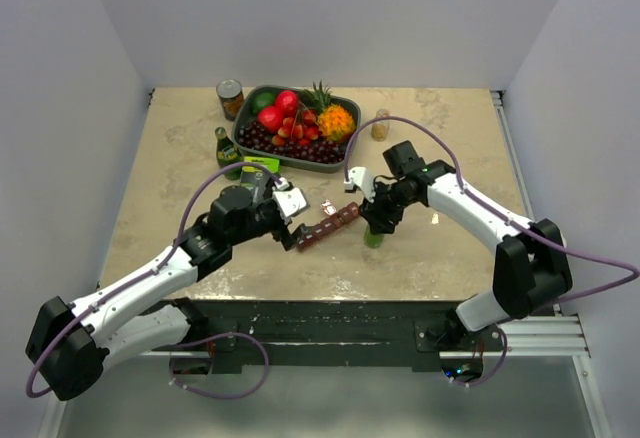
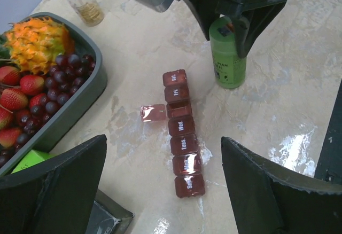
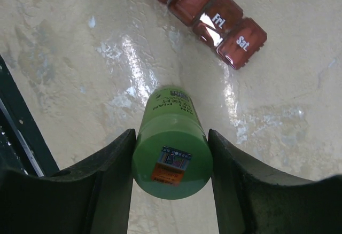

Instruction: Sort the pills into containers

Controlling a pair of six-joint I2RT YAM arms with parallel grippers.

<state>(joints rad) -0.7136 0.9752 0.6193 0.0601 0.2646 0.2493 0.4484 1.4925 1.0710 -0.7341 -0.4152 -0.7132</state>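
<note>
Clasping upright green bottle [image 3: 168, 111] with right end effector [image 3: 171, 143], left end effector [image 2: 163, 148] released over maroon pill organiser [image 2: 181, 126].

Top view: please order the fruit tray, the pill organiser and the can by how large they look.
1. fruit tray
2. pill organiser, by length
3. can
By area, the last two look alike.

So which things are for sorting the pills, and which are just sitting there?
For the job:
maroon pill organiser
green plastic bottle in the right gripper

Just lying about:
fruit tray
tin can
small jar
dark glass bottle
green box
</note>
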